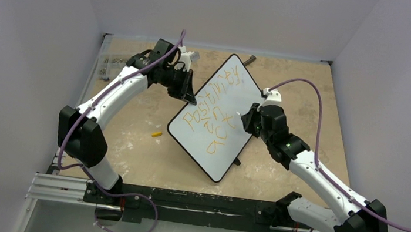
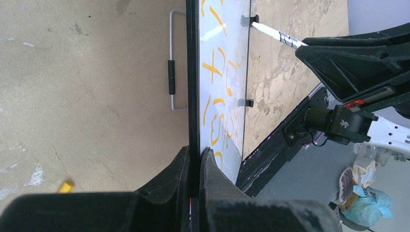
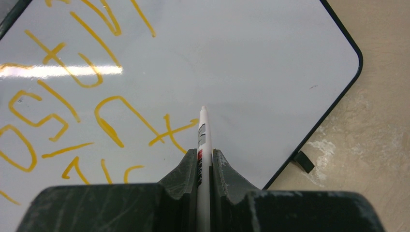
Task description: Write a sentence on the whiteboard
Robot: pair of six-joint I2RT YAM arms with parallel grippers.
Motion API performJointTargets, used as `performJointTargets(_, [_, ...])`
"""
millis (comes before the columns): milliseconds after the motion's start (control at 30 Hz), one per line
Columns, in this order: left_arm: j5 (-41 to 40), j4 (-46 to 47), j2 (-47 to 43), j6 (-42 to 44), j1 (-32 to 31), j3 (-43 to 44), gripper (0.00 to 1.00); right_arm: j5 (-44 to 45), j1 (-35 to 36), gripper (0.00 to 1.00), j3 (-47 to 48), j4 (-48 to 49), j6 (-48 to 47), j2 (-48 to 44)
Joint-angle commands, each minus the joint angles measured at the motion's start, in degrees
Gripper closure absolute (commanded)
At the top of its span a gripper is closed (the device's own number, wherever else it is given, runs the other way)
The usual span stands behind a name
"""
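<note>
The whiteboard (image 1: 224, 115) lies tilted in the middle of the table, with a thin black frame. The sentence (image 1: 210, 112) in orange-yellow reads roughly "Positivity in act" in three lines. My left gripper (image 1: 189, 97) is shut on the board's left edge; in the left wrist view its jaws (image 2: 194, 157) clamp the black frame (image 2: 193, 72). My right gripper (image 1: 251, 121) is shut on a white marker (image 3: 203, 140), whose tip points at the board just past the "t" (image 3: 170, 130). The marker also shows in the left wrist view (image 2: 278, 35).
A small yellow marker cap (image 1: 156, 134) lies on the tan table left of the board. Metal hardware (image 1: 109, 65) sits at the far left edge. The board's wire stand (image 2: 172, 58) sticks out behind it. Grey walls close in on three sides.
</note>
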Motion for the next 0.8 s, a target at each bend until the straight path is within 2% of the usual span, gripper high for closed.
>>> performJointTargets(0, [-2.9,0.0,1.0,3.9,-0.8,1.1,1.00,-2.9,-0.4,1.00,0.4,4.7,-0.2,0.7])
performJointTargets(267, [-3.3,-0.1,0.8,4.0,-0.8,1.2,1.00,-2.7,-0.9,1.00,0.9,6.0,-0.4,3.8])
performJointTargets(767, [-3.7,-0.2,0.4,4.0,-0.8,1.3,1.00,-2.7,-0.9,1.00,-8.5,2.9,4.0,-1.9])
